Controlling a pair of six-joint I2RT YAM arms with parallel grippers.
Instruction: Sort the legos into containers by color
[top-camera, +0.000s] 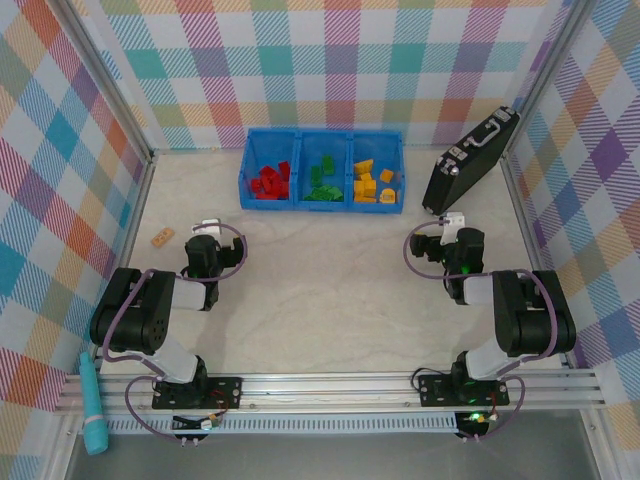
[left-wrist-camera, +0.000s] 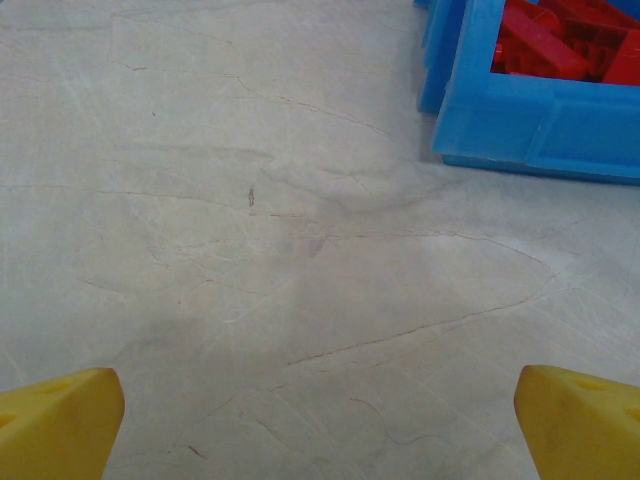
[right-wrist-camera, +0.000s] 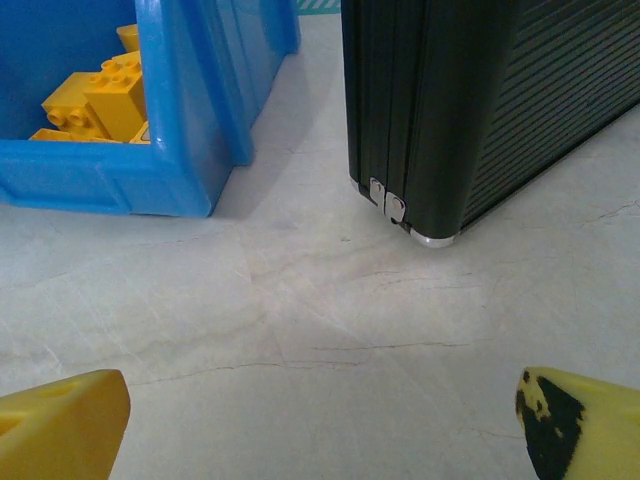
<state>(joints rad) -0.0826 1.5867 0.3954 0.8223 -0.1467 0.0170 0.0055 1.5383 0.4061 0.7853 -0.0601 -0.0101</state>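
Nothing readable from where I stand: no words, labels, brands or numbers come through. The small tan block (top-camera: 162, 237) on the table has some dark marks on its top, but they are too small to make out.

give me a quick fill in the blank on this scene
1. The red legos sit in the blue tray's ____ compartment.
2. The legos in its middle compartment are ____.
3. The black briefcase stands on the tray's ____ side.
4. The left tool and right tool are both ____.
Missing: left, green, right, open.
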